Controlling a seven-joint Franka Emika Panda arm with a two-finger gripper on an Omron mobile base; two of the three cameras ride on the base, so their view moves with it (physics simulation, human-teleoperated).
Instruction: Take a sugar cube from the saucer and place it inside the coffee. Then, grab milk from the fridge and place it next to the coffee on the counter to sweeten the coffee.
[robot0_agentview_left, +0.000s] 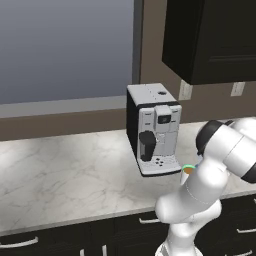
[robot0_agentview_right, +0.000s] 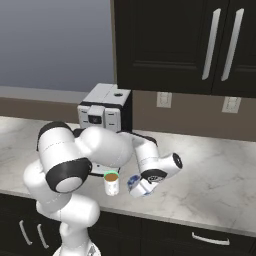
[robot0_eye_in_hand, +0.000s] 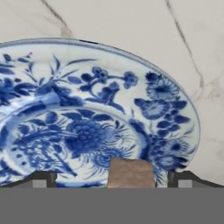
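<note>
The blue-patterned saucer (robot0_eye_in_hand: 87, 87) lies on the marbled counter (robot0_eye_in_hand: 131, 22) close under my hand. A brown sugar cube (robot0_eye_in_hand: 130, 173) rests on its near part. My gripper (robot0_eye_in_hand: 113, 178) is open, and its two dark fingertips (robot0_eye_in_hand: 43, 178) stand either side of the cube with gaps to it. In the right base view the gripper (robot0_agentview_right: 136, 189) points down at the saucer (robot0_agentview_right: 133, 180), just right of the coffee (robot0_agentview_right: 111, 183), a white mug with a green rim. In the left base view my arm hides only part of the coffee (robot0_agentview_left: 188, 169). The milk and the fridge are out of view.
A black-and-silver coffee machine (robot0_agentview_right: 104, 112) stands on the counter (robot0_agentview_right: 215, 170) right behind the mug, also seen as the coffee machine (robot0_agentview_left: 152, 130) from the left. Black wall cabinets (robot0_agentview_right: 200, 45) hang above. Open marbled counter (robot0_agentview_left: 60, 175) stretches to the left.
</note>
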